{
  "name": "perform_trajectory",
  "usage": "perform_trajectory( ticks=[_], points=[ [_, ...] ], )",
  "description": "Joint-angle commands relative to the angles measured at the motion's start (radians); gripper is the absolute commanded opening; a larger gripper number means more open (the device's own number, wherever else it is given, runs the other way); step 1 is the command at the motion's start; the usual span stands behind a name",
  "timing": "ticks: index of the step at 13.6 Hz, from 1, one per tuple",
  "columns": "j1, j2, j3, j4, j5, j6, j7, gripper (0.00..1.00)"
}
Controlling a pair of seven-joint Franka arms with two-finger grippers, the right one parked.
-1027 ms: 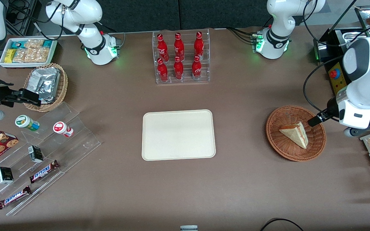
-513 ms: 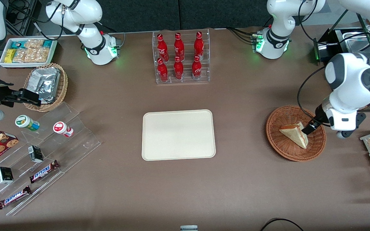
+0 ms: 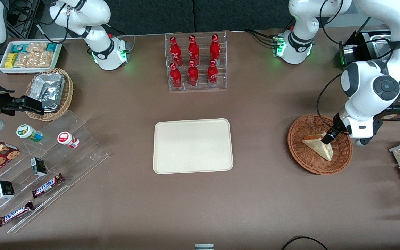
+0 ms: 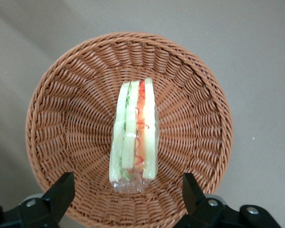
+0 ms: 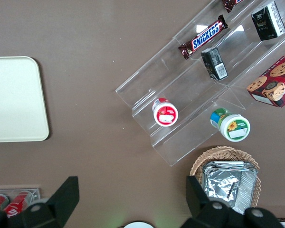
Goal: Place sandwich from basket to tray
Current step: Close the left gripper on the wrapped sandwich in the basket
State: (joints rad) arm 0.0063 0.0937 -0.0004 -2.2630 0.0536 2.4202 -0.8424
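Sandwich (image 4: 134,133): lies in the middle of the basket, on edge, its layered filling face turned up toward the gripper. It sits directly below the gripper and between the two fingertips, untouched by either. A clear wrap appears to cover it.

Basket (image 4: 76,95): round woven bowl under the gripper, holding only the sandwich. Its sloped wall keeps the wedge centred, which leaves room on both bread faces for the fingers to descend.

Gripper (image 4: 128,197): hovers above the basket, jaws spread wide, well clear of the sandwich on each side. The fingers line up with the two flat bread faces, so a close would judgeably press on bread, not on the filling edge. In the front view the gripper (image 3: 326,139) shows over the sandwich's thick end.

Step in hand: judged as pre-grasp alignment; descent and closing are not yet done.

Tray (image 3: 193,146): flat cream tray on the bench, well apart from the gripper toward the parked arm's end, bare and ready to receive.

Risk: soft bread may crush under a firm close; the basket rim may catch the wedge on lift.
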Motion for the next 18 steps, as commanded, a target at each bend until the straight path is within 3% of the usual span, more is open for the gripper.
perform_trajectory(
  ticks=[1, 4, 15, 16, 18],
  points=[
    [0.021, -0.013, -0.004, -0.058, 0.018, 0.080, -0.035, 1.00],
    [0.018, 0.030, -0.006, -0.056, 0.018, 0.144, -0.124, 1.00],
    [-0.002, 0.106, -0.010, -0.078, 0.020, 0.214, -0.150, 0.98],
    [-0.002, 0.104, -0.010, -0.078, 0.020, 0.214, -0.152, 0.87],
    [-0.002, 0.103, -0.010, -0.075, 0.020, 0.214, -0.153, 0.37]
  ],
)
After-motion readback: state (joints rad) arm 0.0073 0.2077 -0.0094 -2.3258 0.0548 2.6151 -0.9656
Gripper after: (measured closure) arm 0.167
